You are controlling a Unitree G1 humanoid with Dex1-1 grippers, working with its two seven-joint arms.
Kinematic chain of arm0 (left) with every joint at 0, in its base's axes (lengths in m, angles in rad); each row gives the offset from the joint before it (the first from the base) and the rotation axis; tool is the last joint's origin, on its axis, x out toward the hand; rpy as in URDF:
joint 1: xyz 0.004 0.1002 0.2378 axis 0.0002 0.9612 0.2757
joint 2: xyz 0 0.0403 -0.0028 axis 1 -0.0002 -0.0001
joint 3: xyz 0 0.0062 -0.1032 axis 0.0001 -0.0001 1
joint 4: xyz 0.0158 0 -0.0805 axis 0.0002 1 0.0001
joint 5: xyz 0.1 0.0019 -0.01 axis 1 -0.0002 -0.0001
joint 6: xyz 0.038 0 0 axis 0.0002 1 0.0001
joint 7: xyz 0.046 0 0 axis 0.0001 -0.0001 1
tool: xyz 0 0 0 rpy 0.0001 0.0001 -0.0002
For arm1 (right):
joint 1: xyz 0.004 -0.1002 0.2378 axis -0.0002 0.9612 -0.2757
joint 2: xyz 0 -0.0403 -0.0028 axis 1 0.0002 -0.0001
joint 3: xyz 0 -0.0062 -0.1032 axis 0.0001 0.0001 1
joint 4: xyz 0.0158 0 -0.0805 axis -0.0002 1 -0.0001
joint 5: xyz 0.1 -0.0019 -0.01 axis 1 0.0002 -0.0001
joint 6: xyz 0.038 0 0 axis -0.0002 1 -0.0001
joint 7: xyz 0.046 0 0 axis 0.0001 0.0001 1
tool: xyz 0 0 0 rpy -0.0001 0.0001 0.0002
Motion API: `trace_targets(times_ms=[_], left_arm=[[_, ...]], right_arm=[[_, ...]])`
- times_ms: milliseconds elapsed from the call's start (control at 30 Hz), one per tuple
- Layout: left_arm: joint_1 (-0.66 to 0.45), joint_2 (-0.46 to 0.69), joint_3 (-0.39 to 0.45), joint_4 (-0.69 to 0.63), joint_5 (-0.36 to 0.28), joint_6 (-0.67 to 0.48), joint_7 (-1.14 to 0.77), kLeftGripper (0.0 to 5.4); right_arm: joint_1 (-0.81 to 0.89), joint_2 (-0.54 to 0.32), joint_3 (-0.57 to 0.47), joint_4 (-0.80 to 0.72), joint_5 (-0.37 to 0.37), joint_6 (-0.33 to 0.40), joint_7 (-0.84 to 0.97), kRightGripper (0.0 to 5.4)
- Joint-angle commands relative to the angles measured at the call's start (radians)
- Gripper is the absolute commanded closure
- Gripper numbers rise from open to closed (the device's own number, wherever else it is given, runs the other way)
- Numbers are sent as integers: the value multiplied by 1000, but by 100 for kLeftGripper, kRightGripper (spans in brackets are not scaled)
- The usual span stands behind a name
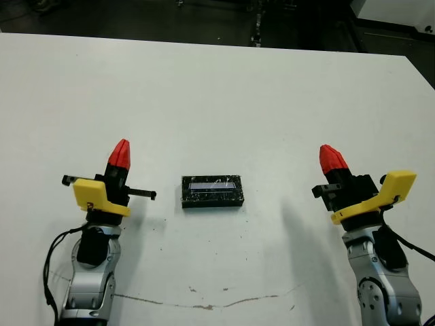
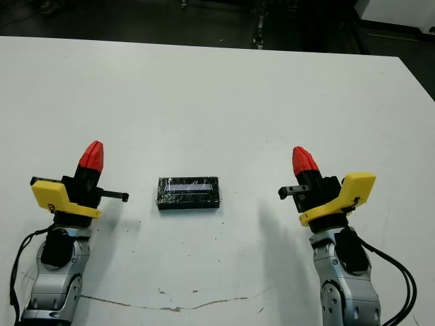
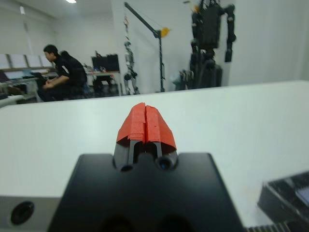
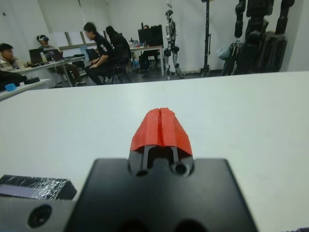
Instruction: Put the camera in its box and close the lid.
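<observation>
A closed black box point(image 1: 211, 191) with a shiny, crinkly top and a pale bluish strip along its middle lies on the white table between my two arms. Its lid covers whatever is inside it, so the camera is hidden. My left gripper point(image 1: 120, 155) stands to the box's left, shut and empty, its red tips pressed together point(image 3: 146, 123). To the right of the box, my right gripper point(image 1: 332, 157) is also shut and holds nothing point(image 4: 161, 128). Both are a hand's width from the box. A corner of the box point(image 4: 34, 187) shows in the right wrist view.
The table's far edge point(image 1: 204, 39) runs along the back, with dark floor beyond. A thin dark scuff line point(image 1: 204, 303) marks the table near me. Several seated people point(image 4: 104, 46) and hanging robot frames point(image 3: 212, 34) show beyond the table.
</observation>
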Motion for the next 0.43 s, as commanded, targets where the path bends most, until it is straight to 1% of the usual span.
trace_targets(times_ms=[33,300,433], left_arm=[[31,-8,-10,16,15,5,10,538],[37,-1,-22,-30,-9,42,-14,538],[41,2,-28,-40,-23,53,-25,538]], right_arm=[[0,2,-3,10,-7,-12,-14,540],[13,16,23,14,-25,7,-37,540],[19,25,30,27,-24,-4,-31,540]])
